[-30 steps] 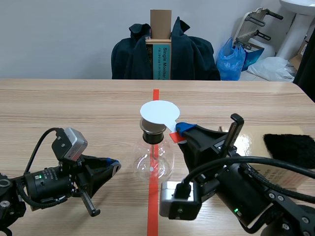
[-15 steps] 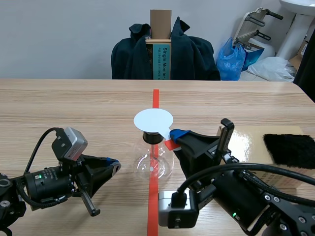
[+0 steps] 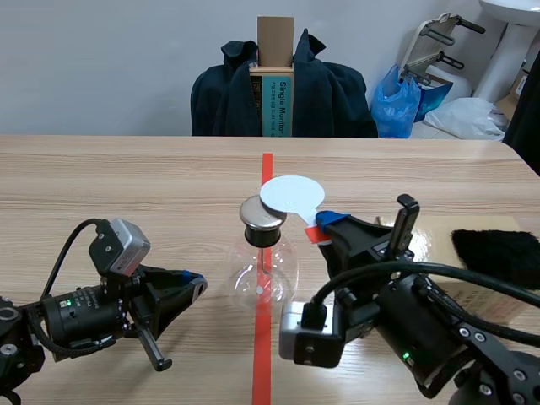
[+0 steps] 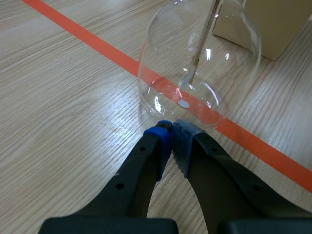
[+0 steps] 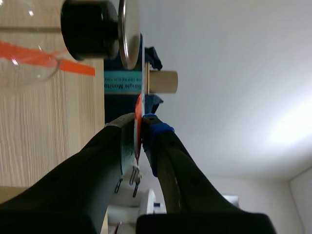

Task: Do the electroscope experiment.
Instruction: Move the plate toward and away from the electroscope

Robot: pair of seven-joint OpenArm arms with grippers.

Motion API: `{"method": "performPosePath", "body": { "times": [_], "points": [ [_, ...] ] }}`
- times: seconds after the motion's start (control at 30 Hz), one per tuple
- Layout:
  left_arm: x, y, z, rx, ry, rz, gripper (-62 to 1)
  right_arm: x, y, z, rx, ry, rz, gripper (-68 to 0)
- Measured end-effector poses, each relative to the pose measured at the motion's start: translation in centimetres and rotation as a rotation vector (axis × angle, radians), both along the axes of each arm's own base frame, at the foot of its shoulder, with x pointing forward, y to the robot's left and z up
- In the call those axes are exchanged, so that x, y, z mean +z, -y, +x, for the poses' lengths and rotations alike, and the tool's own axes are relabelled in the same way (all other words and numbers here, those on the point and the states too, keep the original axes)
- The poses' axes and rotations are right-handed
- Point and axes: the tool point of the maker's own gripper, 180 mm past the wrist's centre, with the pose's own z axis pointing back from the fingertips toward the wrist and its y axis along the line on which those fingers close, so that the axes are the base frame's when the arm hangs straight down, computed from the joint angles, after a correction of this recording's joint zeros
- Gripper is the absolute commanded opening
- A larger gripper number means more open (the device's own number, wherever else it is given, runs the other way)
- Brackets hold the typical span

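Observation:
The electroscope (image 3: 264,268) is a clear glass flask with a black stopper and a round metal cap (image 3: 262,213), standing on the red tape line at mid-table. My right gripper (image 3: 326,224) is shut on the red handle of a white disc paddle (image 3: 291,195), which hangs just right of and slightly above the cap. In the right wrist view the paddle (image 5: 139,109) is edge-on between the fingers, with the cap (image 5: 127,29) ahead. My left gripper (image 3: 194,283) rests low on the table, shut on nothing. Its tips (image 4: 171,134) sit a little to the left of the flask (image 4: 200,63) base.
A black cloth (image 3: 498,256) lies on a flat cardboard box (image 3: 469,301) at the right. Across the table stands a chair draped with a dark jacket (image 3: 329,93), a cardboard box (image 3: 276,40) on it. A blue bag (image 3: 396,103) sits behind.
The right gripper first lowered the white disc onto the metal cap, then lifted it off to the right, uncovering the cap. The left arm has not moved.

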Motion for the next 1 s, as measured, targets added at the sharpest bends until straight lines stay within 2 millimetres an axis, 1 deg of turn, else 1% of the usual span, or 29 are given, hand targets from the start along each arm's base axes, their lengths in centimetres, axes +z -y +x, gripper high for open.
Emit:
{"method": "performPosePath", "body": {
  "times": [0.13, 0.23, 0.47, 0.57, 0.67, 0.83, 1.0],
  "points": [
    [0.0, 0.0, 0.0, 0.000, 0.000, 0.000, -58.0, 0.0, 1.2, 0.7, -0.075, 0.003, -0.002, -66.7],
    [0.0, 0.0, 0.0, 0.000, 0.000, 0.000, -58.0, 0.6, 1.9, 1.1, -0.119, 0.033, 0.005, -66.7],
    [0.0, 0.0, 0.0, 0.000, 0.000, 0.000, -58.0, 0.8, 3.3, 1.6, -0.172, 0.050, -0.002, -66.7],
    [0.0, 0.0, 0.0, 0.000, 0.000, 0.000, -58.0, 0.8, 3.5, 1.7, -0.178, 0.048, -0.005, -66.7],
    [0.0, 0.0, 0.0, 0.000, 0.000, 0.000, -58.0, 0.8, 3.1, 1.5, -0.152, 0.048, -0.005, -66.7],
    [0.0, 0.0, 0.0, 0.000, 0.000, 0.000, -58.0, 0.8, 1.6, 0.8, -0.059, 0.048, -0.004, -66.7],
    [0.0, 0.0, 0.0, 0.000, 0.000, 0.000, -58.0, 0.7, -0.2, -0.4, 0.063, 0.047, -0.004, -66.7]
  ]
}}
